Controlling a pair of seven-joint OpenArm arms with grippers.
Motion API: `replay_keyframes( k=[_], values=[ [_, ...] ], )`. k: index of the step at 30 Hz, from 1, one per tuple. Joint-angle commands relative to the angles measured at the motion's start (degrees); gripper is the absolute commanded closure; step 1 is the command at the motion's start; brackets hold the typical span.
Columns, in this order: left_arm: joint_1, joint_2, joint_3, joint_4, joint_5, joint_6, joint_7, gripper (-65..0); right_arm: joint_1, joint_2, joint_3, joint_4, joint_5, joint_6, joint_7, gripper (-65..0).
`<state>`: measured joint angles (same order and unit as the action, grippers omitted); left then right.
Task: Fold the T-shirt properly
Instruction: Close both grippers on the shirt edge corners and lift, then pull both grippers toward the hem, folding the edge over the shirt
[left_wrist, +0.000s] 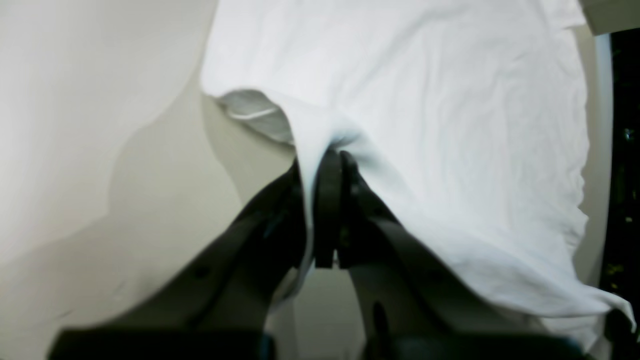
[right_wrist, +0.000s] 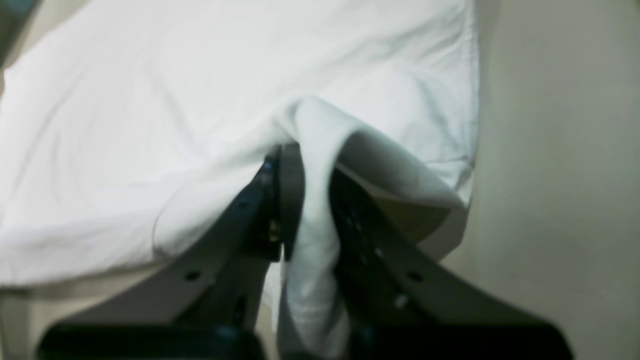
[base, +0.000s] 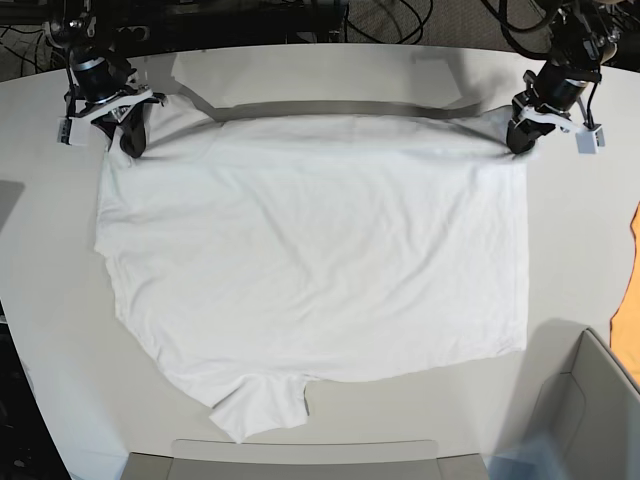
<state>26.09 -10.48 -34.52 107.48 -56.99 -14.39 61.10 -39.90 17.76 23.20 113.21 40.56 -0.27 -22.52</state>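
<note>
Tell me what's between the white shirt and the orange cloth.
In the base view, a bare strip of table separates the T-shirt from the orange cloth.

We hold both arms at the far side of the base view, well apart, with the wrists angled downward. Our left gripper (base: 519, 148) is closed on fabric, its fingertips nearly together. Our right gripper (base: 131, 149) is likewise closed on fabric, with a fold pinched between its two dark fingers (right_wrist: 291, 185).

Black pincer (left_wrist: 322, 165) shut on bunched edge of thin white fabric T-shirt (left_wrist: 440, 100). Rest of shirt spreads over the pale grey surface (left_wrist: 75, 150).
</note>
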Motion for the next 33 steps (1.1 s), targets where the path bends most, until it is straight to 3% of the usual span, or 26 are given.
replay_keyframes(
  k=[1,4,6,8,12,15,22,26,33],
  values=[
    [-1.16,-0.46,-0.51,0.87,-0.81,-0.16,0.83,0.0,1.44,1.36,0.58,1.03,0.46,0.32,0.06,0.0],
    [-5.21,-0.29,-1.92,0.25,-0.72,0.19,3.38,0.0,5.13,2.68,0.58,0.95,0.37,0.32,-4.69,0.0],
    [-7.84,-0.29,-2.27,-1.42,-0.72,2.92,4.0,0.0,7.5,2.94,0.58,0.95,0.19,0.32,-7.23,0.0],
    [-9.95,-0.38,-2.27,-4.14,-0.72,5.38,4.0,0.0,10.41,2.94,0.58,0.86,-2.09,0.32,-9.61,0.0],
    [-13.56,-0.46,-2.0,-8.18,-0.72,6.17,4.0,0.0,15.94,2.77,0.23,-0.28,-8.25,0.32,-13.21,0.0],
    [-16.02,-0.64,-2.09,-10.91,-0.72,6.35,3.82,0.0,19.46,2.86,-1.18,-3.45,-10.18,0.84,-13.83,0.0],
    [-21.91,-1.96,-1.83,-15.13,1.83,6.35,3.73,0.0,26.14,2.68,-3.82,-11.8,-14.84,6.03,-13.74,0.0],
    [-26.39,-1.96,-1.83,-18.38,7.45,6.26,3.73,0.0,29.48,2.94,-6.1,-15.32,-15.19,6.3,-13.65,0.0],
    [-32.9,-2.49,-1.74,-25.24,8.6,6.17,3.73,0.0,37.57,4.0,-12.78,-23.23,-19.32,6.3,-13.56,0.0]
  ],
)
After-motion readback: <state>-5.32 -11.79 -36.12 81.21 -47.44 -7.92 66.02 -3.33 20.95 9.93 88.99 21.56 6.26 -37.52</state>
